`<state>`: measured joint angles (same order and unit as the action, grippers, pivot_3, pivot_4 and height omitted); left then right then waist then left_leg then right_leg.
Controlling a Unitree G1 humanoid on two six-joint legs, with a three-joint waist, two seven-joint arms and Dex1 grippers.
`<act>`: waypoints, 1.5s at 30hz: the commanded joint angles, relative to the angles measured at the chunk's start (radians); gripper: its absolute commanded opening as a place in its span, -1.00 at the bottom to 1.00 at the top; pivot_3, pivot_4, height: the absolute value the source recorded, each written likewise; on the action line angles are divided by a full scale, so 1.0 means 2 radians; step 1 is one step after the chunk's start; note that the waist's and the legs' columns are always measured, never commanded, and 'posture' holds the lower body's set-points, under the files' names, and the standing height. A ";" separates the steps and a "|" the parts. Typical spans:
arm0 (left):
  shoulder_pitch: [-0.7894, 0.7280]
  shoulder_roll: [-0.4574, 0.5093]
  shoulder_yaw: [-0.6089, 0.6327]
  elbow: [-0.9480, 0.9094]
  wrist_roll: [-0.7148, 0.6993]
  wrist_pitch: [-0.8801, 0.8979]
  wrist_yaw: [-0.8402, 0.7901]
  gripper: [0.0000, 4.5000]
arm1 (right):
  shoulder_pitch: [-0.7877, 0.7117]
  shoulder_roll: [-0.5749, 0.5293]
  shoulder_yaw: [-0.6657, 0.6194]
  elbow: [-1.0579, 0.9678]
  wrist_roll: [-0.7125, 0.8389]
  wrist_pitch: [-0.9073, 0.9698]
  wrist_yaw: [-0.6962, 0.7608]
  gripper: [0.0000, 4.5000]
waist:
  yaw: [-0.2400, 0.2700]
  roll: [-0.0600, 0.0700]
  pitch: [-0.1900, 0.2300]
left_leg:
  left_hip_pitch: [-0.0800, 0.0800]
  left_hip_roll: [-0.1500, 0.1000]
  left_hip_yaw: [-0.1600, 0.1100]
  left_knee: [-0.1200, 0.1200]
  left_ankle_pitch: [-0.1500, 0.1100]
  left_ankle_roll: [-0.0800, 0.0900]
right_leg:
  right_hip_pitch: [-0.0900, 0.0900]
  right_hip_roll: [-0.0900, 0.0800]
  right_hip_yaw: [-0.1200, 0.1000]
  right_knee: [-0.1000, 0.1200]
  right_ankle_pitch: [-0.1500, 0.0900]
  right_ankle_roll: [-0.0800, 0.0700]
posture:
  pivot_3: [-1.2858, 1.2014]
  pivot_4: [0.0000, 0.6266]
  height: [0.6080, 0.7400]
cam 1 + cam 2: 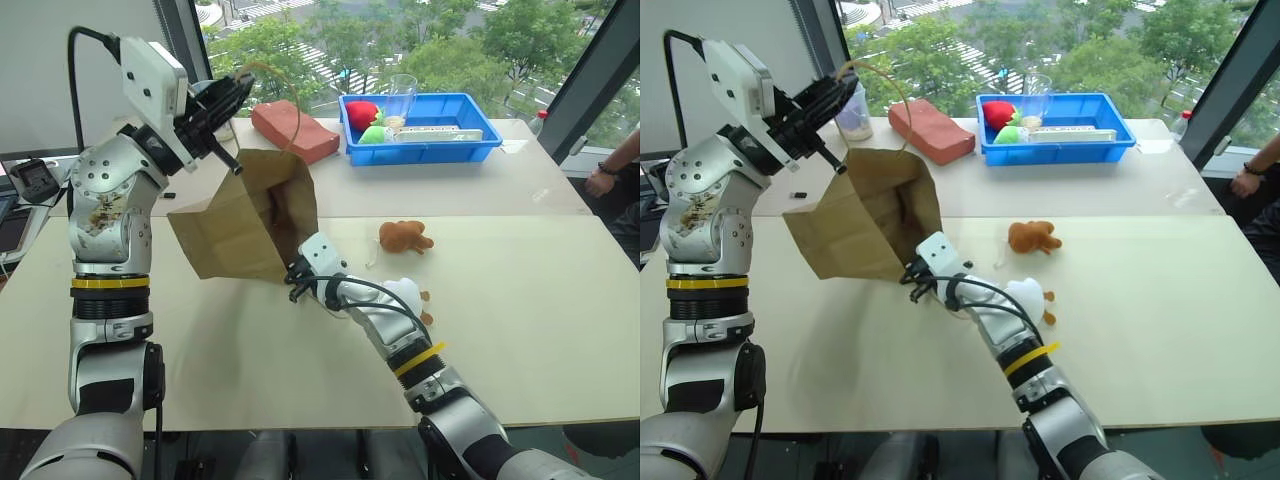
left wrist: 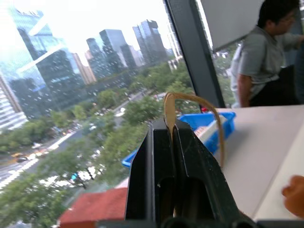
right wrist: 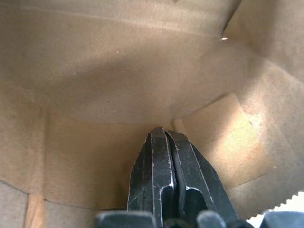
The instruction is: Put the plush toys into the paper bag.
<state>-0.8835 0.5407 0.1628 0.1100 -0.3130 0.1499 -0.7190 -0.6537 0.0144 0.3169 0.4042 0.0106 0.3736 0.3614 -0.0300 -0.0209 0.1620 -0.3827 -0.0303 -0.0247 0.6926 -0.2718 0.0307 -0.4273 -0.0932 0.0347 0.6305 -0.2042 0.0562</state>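
The right gripper [image 1: 296, 278], pressed together and empty, is reaching into the paper bag [image 1: 240, 225], which the left gripper [image 1: 232, 97] is pinching by its handle. Both plush toys [image 1: 404, 237] are lying to the right of it, near the tabletop's middle.

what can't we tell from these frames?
- White toy: mostly hidden behind the right arm, head views.
- Right gripper: tip inside the bag, hidden in head views.
- Bag's other handle: can't be made out; the left gripper pinches one.
- Bin contents: too small.
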 commanded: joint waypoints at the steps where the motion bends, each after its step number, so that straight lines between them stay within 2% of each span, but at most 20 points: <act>1: -0.023 -0.001 0.018 -0.030 0.017 -0.033 0.050 -1.00 | -0.002 -0.007 -0.019 0.023 -0.016 0.021 -0.029 -0.98 | 0.000 0.000 0.000 | 0.000 0.000 0.000 0.000 0.000 0.000 | 0.000 0.000 0.000 0.000 0.000 0.000 | 0.03 -0.52 1.00; 6: -0.003 -0.008 0.017 -0.045 0.020 -0.034 0.076 -1.00 | 0.000 -0.009 -0.021 0.021 -0.014 0.021 -0.024 -0.98 | 0.000 0.000 0.000 | -0.001 -0.001 0.000 -0.001 0.000 0.000 | -0.001 0.000 0.000 0.000 0.000 0.000 | 0.03 -0.52 1.00; 11: 0.064 -0.003 -0.011 -0.068 0.010 -0.016 0.034 -1.00 | 0.008 -0.005 -0.027 -0.024 0.012 -0.006 0.012 -0.98 | -0.003 0.000 0.000 | -0.001 -0.001 0.000 -0.003 0.000 0.000 | -0.001 0.000 0.000 0.000 0.000 0.000 | 0.03 -0.52 1.00; 15: 0.092 -0.004 -0.027 -0.073 0.006 -0.024 0.002 -1.00 | 0.018 -0.009 -0.034 -0.091 0.039 -0.008 0.054 -0.98 | -0.003 0.000 0.000 | -0.003 -0.001 0.000 -0.004 0.000 -0.001 | -0.004 0.000 0.000 0.000 0.000 0.000 | 0.03 -0.52 1.00; 18: 0.097 -0.004 -0.032 -0.063 -0.002 -0.029 -0.023 -1.00 | 0.031 -0.028 -0.041 -0.178 0.080 0.021 0.101 -0.98 | -0.006 0.000 0.000 | -0.005 -0.001 0.000 -0.004 0.002 -0.003 | -0.006 0.000 0.000 0.001 0.000 0.000 | 0.03 -0.52 1.00; 19: 0.097 -0.004 -0.032 -0.060 -0.003 -0.030 -0.029 -1.00 | 0.034 -0.034 -0.045 -0.200 0.090 0.031 0.109 -0.79 | -0.006 0.000 0.000 | -0.006 -0.001 0.000 -0.004 0.002 -0.003 | -0.006 0.000 0.000 0.001 0.000 0.000 | 0.03 -0.52 1.00; 20: 0.099 -0.001 -0.033 -0.056 -0.004 -0.032 -0.038 -1.00 | 0.036 -0.044 -0.054 -0.230 0.110 0.051 0.120 -0.72 | -0.006 0.000 0.000 | -0.006 -0.001 0.000 -0.004 0.002 -0.003 | -0.006 0.000 0.000 0.001 0.000 0.000 | 0.03 -0.52 1.00; 22: 0.102 0.002 -0.034 -0.052 -0.006 -0.036 -0.052 -1.00 | 0.039 -0.063 -0.068 -0.276 0.139 0.084 0.132 -0.39 | -0.006 0.000 0.000 | -0.006 -0.001 0.000 -0.004 0.001 -0.001 | -0.006 0.000 0.000 0.000 0.000 0.000 | 0.03 -0.52 1.00; 25: 0.107 0.007 -0.034 -0.049 -0.009 -0.038 -0.071 -1.00 | 0.040 -0.112 -0.115 -0.359 0.210 0.165 0.154 -0.02 | -0.003 0.000 0.000 | -0.005 -0.001 0.000 -0.004 0.001 -0.001 | -0.006 0.000 0.000 0.000 0.000 0.000 | 0.03 -0.52 1.00; 28: 0.116 0.012 -0.032 -0.054 -0.019 -0.038 -0.092 -1.00 | 0.039 -0.173 -0.185 -0.413 0.291 0.247 0.162 0.46 | -0.001 0.000 0.000 | -0.005 -0.001 0.000 -0.004 0.001 -0.001 | -0.006 0.000 0.000 0.000 0.000 0.000 | 0.03 -0.52 1.00; 29: 0.118 0.014 -0.032 -0.058 -0.024 -0.035 -0.099 -1.00 | 0.047 -0.204 -0.200 -0.424 0.301 0.262 0.172 0.57 | 0.000 0.000 0.000 | -0.005 -0.001 0.000 -0.004 0.001 -0.001 | -0.006 0.000 0.000 0.000 0.000 0.000 | 0.03 -0.52 1.00; 31: 0.121 0.016 -0.031 -0.064 -0.033 -0.030 -0.111 -1.00 | 0.063 -0.252 -0.210 -0.434 0.305 0.274 0.186 0.95 | 0.005 0.000 0.000 | -0.005 -0.001 0.000 -0.004 0.000 0.000 | -0.006 0.000 0.000 -0.001 0.000 0.000 | 0.03 -0.52 1.00; 34: 0.133 0.023 -0.036 -0.085 -0.054 -0.018 -0.140 -1.00 | 0.130 -0.354 -0.194 -0.422 0.260 0.238 0.227 0.98 | 0.007 0.000 0.000 | -0.005 -0.001 0.000 -0.004 0.000 0.000 | -0.005 0.000 -0.001 -0.002 0.000 0.000 | 0.03 -0.52 1.00; 36: 0.137 0.026 -0.040 -0.093 -0.059 -0.015 -0.152 -1.00 | 0.164 -0.394 -0.183 -0.410 0.246 0.231 0.244 0.98 | 0.009 0.000 0.000 | -0.005 -0.001 0.001 -0.004 0.000 0.000 | -0.005 0.000 0.000 -0.002 0.000 0.000 | 0.03 -0.52 1.00; 39: 0.139 0.028 -0.043 -0.096 -0.061 -0.013 -0.160 -1.00 | 0.189 -0.408 -0.168 -0.383 0.232 0.217 0.248 0.98 | 0.007 0.000 0.000 | -0.005 -0.001 0.001 -0.003 0.000 0.000 | -0.005 -0.001 0.000 -0.003 0.000 0.000 | 0.03 -0.52 1.00; 45: 0.133 0.025 -0.046 -0.097 -0.059 -0.008 -0.150 -1.00 | 0.199 -0.389 -0.116 -0.325 0.161 0.152 0.223 0.98 | 0.008 -0.001 0.000 | -0.003 0.000 0.002 -0.003 0.000 0.000 | -0.003 0.000 0.002 -0.003 0.000 0.000 | 0.03 -0.52 1.00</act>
<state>-0.5983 0.5888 0.0604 -0.0498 -0.4212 0.1344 -1.0303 -0.2612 -0.7685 0.0620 -0.2593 0.3772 0.7407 0.8180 -0.0149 -0.0221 0.1625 -0.3882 -0.0307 -0.0199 0.6868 -0.2711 0.0313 -0.4335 -0.0925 0.0383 0.6251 -0.2042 0.0563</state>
